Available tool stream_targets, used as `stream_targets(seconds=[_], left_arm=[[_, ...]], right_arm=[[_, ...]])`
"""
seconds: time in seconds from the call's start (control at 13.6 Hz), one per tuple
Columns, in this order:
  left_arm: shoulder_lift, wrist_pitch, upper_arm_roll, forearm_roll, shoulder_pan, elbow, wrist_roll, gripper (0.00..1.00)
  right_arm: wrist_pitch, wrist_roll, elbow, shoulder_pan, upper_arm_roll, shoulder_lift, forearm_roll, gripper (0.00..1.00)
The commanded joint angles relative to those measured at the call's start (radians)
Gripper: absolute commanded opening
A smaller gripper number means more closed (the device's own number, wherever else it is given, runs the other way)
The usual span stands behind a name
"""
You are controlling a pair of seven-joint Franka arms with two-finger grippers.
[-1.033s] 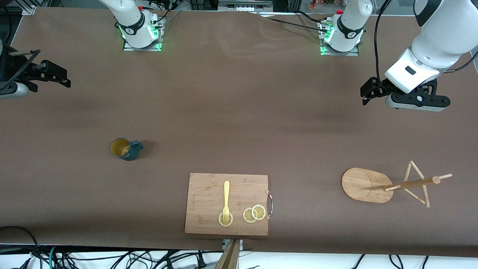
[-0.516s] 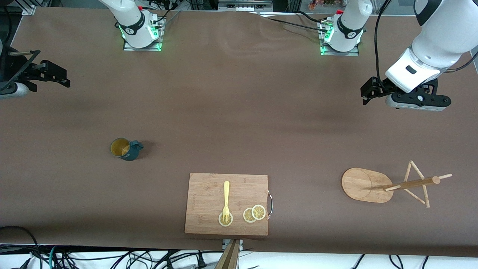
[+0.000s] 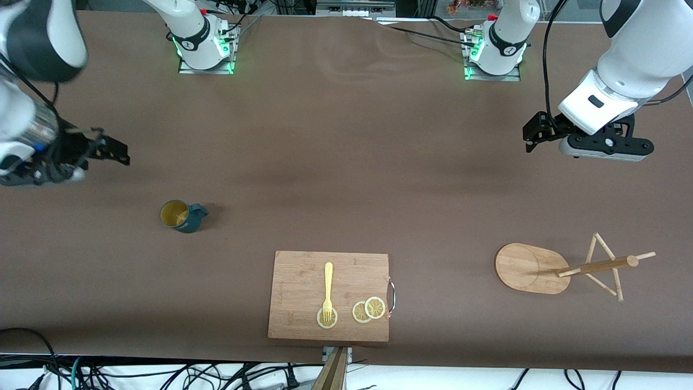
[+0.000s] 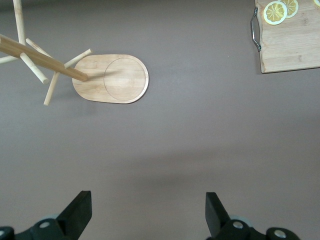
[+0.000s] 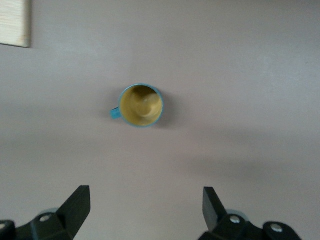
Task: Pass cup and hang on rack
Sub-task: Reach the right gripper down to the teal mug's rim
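Note:
The dark teal cup (image 3: 183, 215) with a yellow inside stands upright on the brown table toward the right arm's end, its handle pointing toward the cutting board's side. In the right wrist view the cup (image 5: 141, 105) lies ahead of my open, empty right gripper (image 5: 145, 207). That right gripper (image 3: 112, 150) hovers over bare table, apart from the cup. The wooden rack (image 3: 533, 268) stands toward the left arm's end, with its pole and pegs (image 3: 601, 265). My left gripper (image 3: 532, 138) is open and empty over bare table; its wrist view shows the rack base (image 4: 111, 78).
A wooden cutting board (image 3: 328, 296) with a metal handle lies near the front edge. It carries a yellow fork (image 3: 327, 290) and lemon slices (image 3: 368, 309). Its corner shows in the left wrist view (image 4: 292, 40) and the right wrist view (image 5: 12, 22).
My right arm has swung in from the table's end and its gripper is now closer to the cup. The left arm, cup and rack have not moved.

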Motion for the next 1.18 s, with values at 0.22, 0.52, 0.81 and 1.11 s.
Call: stream_targets(seconds=[0.22,0.52,0.81,1.11], left_arm=[[0.010,-0.016,0.000,-0.013,0.002,0.028,0.004,1.00],[0.010,-0.016,0.000,-0.013,-0.001,0.028,-0.003,1.00],[0.010,-0.016,-0.002,-0.013,-0.004,0.028,-0.004,1.00],[0.010,-0.016,-0.002,-0.013,-0.003,0.028,-0.004,1.00]], right_arm=[[0.308,-0.013,-0.052,-0.005,-0.001,0.230,-0.012,0.99],[0.409,-0.026,-0.048,-0.006,-0.001,0.316,-0.006,0.97],[0.454,-0.020,-0.046,-0.008,-0.001,0.356,0.004,0.85],[0.463,-0.010,-0.049,-0.008,0.001,0.379,0.007,0.50]])
